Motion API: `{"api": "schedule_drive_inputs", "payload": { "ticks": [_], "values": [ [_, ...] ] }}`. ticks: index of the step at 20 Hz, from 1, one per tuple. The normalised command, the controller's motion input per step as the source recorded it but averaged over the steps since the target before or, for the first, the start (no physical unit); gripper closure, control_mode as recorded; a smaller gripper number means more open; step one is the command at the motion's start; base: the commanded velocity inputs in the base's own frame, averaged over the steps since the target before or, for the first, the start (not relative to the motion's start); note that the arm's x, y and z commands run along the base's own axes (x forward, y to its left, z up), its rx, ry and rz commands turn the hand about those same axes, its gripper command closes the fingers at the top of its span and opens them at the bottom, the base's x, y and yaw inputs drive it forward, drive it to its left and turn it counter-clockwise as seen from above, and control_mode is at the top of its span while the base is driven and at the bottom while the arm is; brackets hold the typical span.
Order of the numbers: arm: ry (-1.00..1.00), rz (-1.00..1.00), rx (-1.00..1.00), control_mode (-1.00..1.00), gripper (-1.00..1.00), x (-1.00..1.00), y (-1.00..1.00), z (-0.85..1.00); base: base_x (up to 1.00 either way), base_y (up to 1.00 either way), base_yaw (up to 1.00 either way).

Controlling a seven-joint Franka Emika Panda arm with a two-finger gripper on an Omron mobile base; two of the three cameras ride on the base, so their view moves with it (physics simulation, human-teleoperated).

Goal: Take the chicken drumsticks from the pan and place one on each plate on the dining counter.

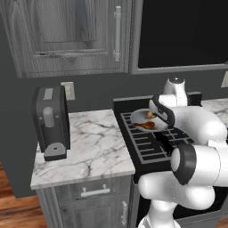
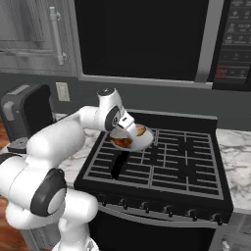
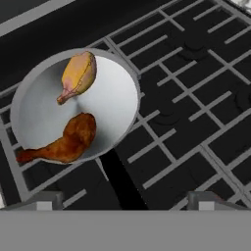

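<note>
Two chicken drumsticks [image 3: 73, 110] lie in pan [image 3: 117, 103] on stove grate [image 3: 196, 112]: paler golden one at far side, darker red-brown one nearer handle [image 3: 120, 181]. End effector [image 3: 125, 201] wide open, holding nothing, poised above pan handle. Microwave panel [image 2: 235, 44] carries small writing and red marks, too blurred to read. No legible brand on coffee machine [image 1: 51, 122] on marble bench [image 1: 89, 142]. In both base views arm covers part of pan; drumsticks there just orange blobs.
</note>
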Motion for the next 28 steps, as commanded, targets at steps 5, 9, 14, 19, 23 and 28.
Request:
{"api": "schedule_drive_inputs", "payload": {
  "ticks": [5,9,14,19,23,28],
  "values": [
    [-0.08,0.0,0.0,-1.0,-1.0,0.66,0.0,-0.38,0.0,0.0,0.0],
    [-0.02,0.0,0.0,-1.0,-1.0,0.46,-0.01,-0.35,0.0,0.0,0.0],
    [0.0,0.0,0.0,-1.0,-1.0,0.35,-0.11,-0.2,0.0,0.0,0.0],
    [0.03,0.0,0.0,-1.0,-1.0,0.27,-0.09,-0.02,0.0,0.0,0.0],
    [0.01,0.0,0.0,-1.0,-1.0,0.24,-0.03,-0.09,0.0,0.0,0.0],
    [0.0,0.0,0.0,-1.0,-1.0,0.28,0.0,-0.14,0.0,0.0,0.0]
  ]
}}
